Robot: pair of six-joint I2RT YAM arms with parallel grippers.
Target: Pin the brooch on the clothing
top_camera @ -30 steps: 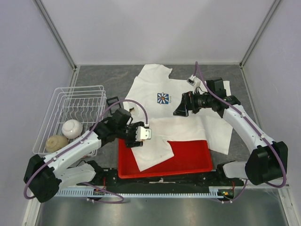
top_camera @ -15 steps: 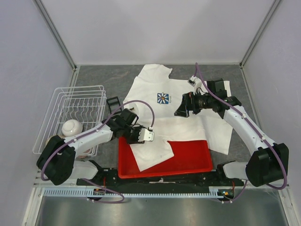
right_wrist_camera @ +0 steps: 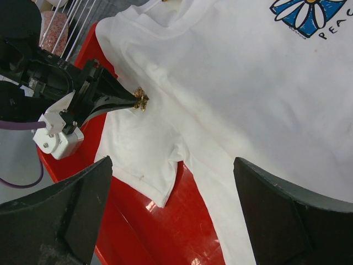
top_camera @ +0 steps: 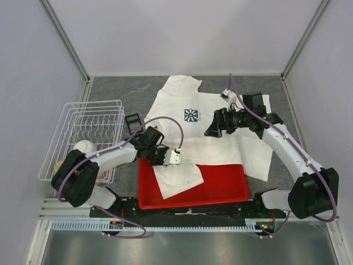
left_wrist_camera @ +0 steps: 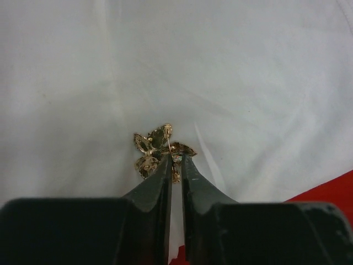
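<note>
The clothing (top_camera: 220, 149) is a white T-shirt with a blue daisy print (top_camera: 191, 115), spread on the table with one sleeve over the red tray. The brooch (left_wrist_camera: 151, 144), small and gold, lies on the white cloth near that sleeve's shoulder seam. My left gripper (left_wrist_camera: 176, 160) is shut on the brooch's near edge, its dark fingertips almost touching, with a thin pin between them. The right wrist view shows the same brooch (right_wrist_camera: 140, 99) at the left gripper's (right_wrist_camera: 132, 100) tips. My right gripper (top_camera: 212, 128) hovers wide open over the shirt's chest, holding nothing.
A red tray (top_camera: 231, 190) sits at the near edge, partly under the shirt. A white wire rack (top_camera: 88, 132) at the left holds a round white object (top_camera: 84, 147). A small black square tray (top_camera: 132, 120) stands beside the rack.
My left arm has lowered and reached forward onto the shirt by the sleeve, and its jaws have closed from fairly wide to nearly touching. The right arm has stayed still.
</note>
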